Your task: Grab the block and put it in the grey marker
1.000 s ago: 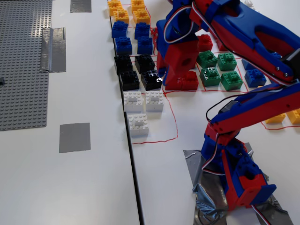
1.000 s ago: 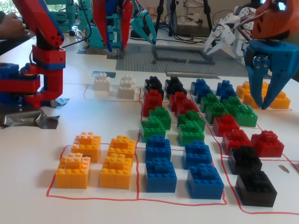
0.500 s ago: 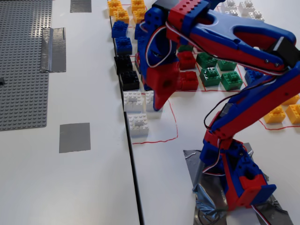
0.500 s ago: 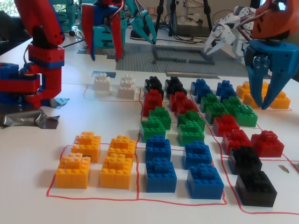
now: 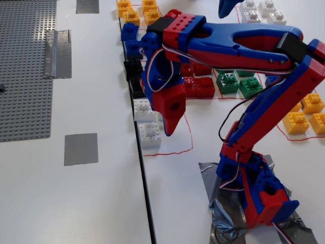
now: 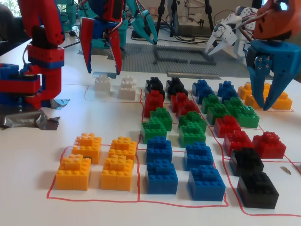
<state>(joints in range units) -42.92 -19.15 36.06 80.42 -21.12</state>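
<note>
Inside a red-outlined rectangle [image 5: 189,133] at the middle of a fixed view lie two white blocks: one [image 5: 151,135] nearer the lower edge, the other [image 5: 142,109] just above it, part-hidden by the arm. In the other fixed view the same pair [image 6: 102,85] [image 6: 127,87] sits side by side at the far left of the brick field, apart from each other. The gripper [image 6: 102,49] hangs over them with its red jaws spread wide and nothing between them, tips above the bricks and not touching. The grey marker [image 5: 80,149] lies flat and bare to the left of the blocks, across the dark seam [image 5: 144,193] where two white table tops [image 5: 91,203] meet; a second grey patch [image 5: 87,5] shows at the top edge. Open white surface surrounds the marker. Farther left lies the studded grey baseplate [image 5: 23,66], with a silver tape strip [image 5: 57,53] over its right edge.

To the right of the blocks, red-lined boxes hold coloured bricks. The low fixed view shows four orange bricks [image 6: 87,146] in the near left box, four blue [image 6: 162,175] beside them, and black ones [image 6: 257,188] at near right. Crumpled silver tape [image 5: 223,213] holds the arm's base [image 5: 261,195]
</note>
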